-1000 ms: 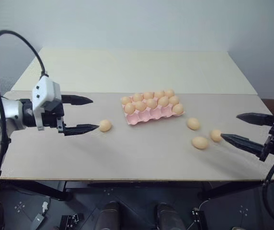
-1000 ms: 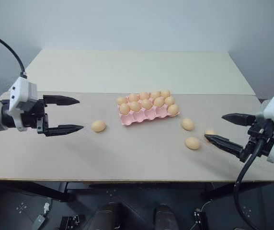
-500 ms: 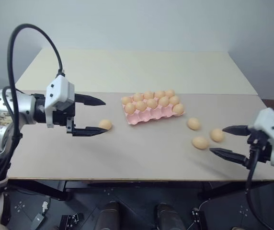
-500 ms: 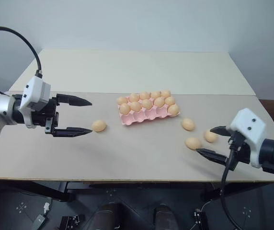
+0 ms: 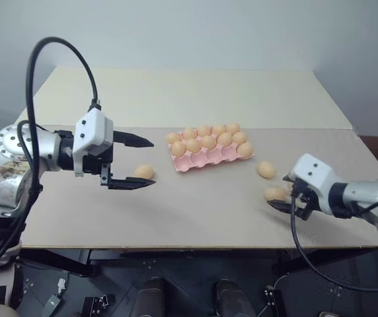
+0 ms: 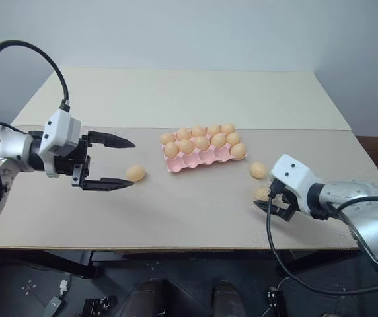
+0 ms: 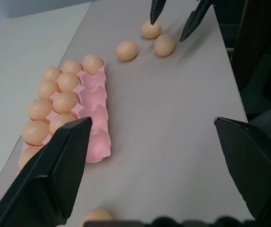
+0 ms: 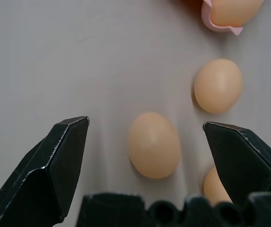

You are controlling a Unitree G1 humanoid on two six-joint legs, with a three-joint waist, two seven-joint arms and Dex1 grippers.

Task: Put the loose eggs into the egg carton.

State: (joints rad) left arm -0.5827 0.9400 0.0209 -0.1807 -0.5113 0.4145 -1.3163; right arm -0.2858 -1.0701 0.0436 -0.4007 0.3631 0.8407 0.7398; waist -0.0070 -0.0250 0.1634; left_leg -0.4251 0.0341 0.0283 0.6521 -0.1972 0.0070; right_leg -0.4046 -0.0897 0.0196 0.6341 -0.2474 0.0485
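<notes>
Right hand (image 8: 145, 142) spread over one of three loose eggs (image 8: 153, 144) on the surface, left hand (image 5: 144, 162) spread near a fourth; egg carton (image 5: 195, 161) front row unfilled.

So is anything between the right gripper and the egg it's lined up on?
Nothing visible. The right gripper is open, and the nearest loose egg lies on bare table between its fingers. Two other eggs sit beside it, close to one finger.
</notes>
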